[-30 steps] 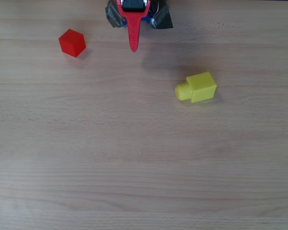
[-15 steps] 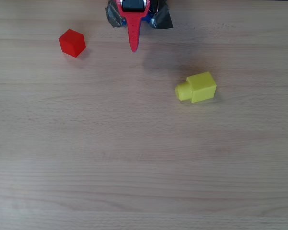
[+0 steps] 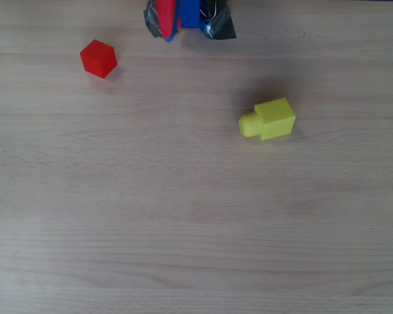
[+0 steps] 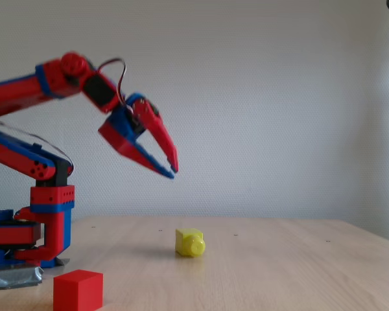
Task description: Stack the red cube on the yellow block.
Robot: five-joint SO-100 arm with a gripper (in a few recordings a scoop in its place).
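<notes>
The red cube (image 3: pixel 98 58) rests on the wooden table at the back left of the overhead view, and in the fixed view it is the red cube (image 4: pixel 78 291) at the front left. To the right of centre lies the yellow block (image 3: pixel 268 120) on its side, its round stub pointing left; the fixed view has this yellow block (image 4: pixel 189 242) further back. My red-and-blue gripper (image 4: pixel 174 171) hangs high above the table, angled down, its fingertips together and holding nothing. From overhead the gripper (image 3: pixel 171 36) pokes in at the top edge, well clear of both objects.
The arm's base (image 4: pixel 48 227) stands at the left, fixed down with grey tape (image 3: pixel 223 26). A bare wooden table (image 3: pixel 196 229) stretches around the two objects. A plain wall stands behind in the fixed view.
In the overhead view the gripper's tip has drawn back toward the top edge and rolled, so a blue side now shows beside the red. Cube and block have not moved.
</notes>
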